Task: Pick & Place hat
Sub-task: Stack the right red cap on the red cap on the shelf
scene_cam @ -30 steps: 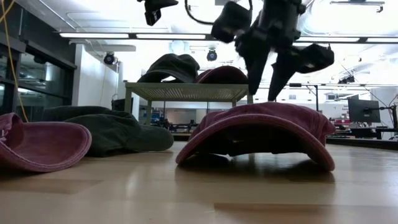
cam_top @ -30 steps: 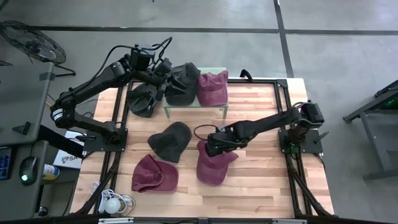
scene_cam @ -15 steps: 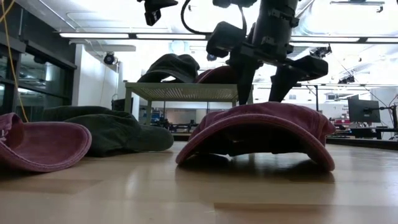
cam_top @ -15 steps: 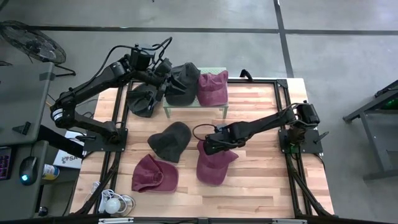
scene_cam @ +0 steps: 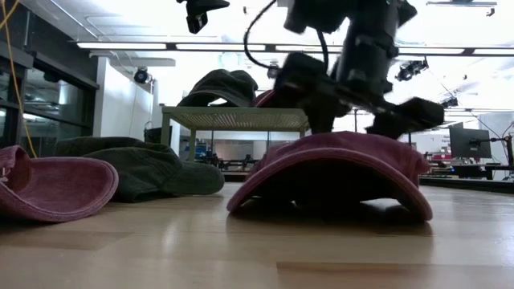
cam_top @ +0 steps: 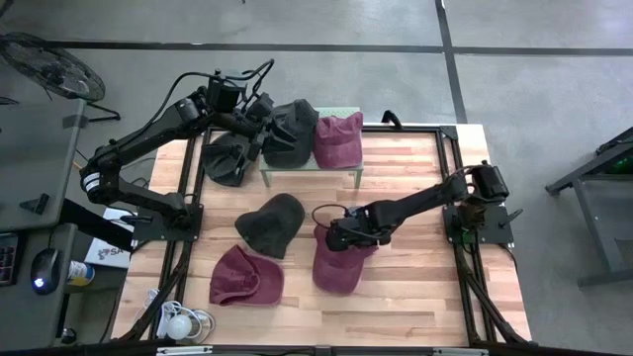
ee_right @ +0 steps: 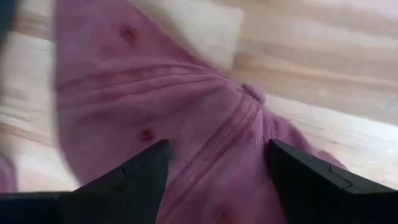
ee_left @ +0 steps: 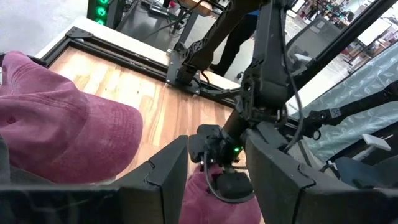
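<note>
Now right gripper (cam_top: 338,237) spread wide over maroon hat (cam_top: 338,262), empty.

Two caps (cam_top: 315,135) sit on the shelf (cam_top: 309,173) at the table's (cam_top: 415,287) far edge, three caps (cam_top: 272,224) lie before it, and another, seemingly a cap (cam_top: 226,161), lies left of it.

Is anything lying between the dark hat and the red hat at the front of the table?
No. In the high view, only bare wood shows between the dark hat and the red hat below it.
</note>
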You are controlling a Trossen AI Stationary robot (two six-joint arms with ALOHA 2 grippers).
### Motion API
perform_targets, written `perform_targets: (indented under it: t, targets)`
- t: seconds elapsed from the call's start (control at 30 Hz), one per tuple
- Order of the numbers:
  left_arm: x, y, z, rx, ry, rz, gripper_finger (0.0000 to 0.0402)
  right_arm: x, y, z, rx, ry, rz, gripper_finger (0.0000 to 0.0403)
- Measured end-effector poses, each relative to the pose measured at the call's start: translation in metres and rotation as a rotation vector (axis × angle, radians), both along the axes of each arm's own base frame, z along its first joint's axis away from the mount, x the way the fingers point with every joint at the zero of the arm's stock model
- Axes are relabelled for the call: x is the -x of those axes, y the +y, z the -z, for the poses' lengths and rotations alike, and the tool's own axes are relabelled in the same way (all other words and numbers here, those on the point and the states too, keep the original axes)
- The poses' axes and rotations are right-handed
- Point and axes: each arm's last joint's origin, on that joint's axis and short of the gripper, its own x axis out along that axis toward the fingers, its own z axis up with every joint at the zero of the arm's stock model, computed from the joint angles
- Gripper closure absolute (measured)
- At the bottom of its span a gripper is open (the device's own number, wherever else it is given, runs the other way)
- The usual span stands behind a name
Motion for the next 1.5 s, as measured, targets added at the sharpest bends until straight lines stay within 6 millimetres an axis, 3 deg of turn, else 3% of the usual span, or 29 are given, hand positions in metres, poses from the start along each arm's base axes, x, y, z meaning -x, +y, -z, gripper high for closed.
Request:
perform_targets:
  t: [0.27,0.4,0.97,1.27,1.5]
  targets:
    - [0.0,0.0,0.0,-0.003,0.002,-0.008,0.0241,0.013,-0.002,0.023,-0.027,0.039,0.031,0.0141]
    - [0.0,0.0,0.0,-0.004,0.002,-0.01,0.0241,0.016,-0.003,0.027,-0.027,0.036,0.031,0.0165]
    - [0.0,0.001,0.0,-0.013,0.007,-0.033,0.0241,0.016,-0.009,0.029,0.083,0.026,-0.081,0.0395]
    - [0.0,0.001,0.0,-0.013,0.008,-0.034,0.0241,0.015,-0.01,0.023,0.081,0.007,-0.123,0.0401]
    - [0.0,0.001,0.0,-0.01,0.008,-0.035,0.0241,0.016,-0.012,-0.013,0.13,-0.093,-0.13,0.0402]
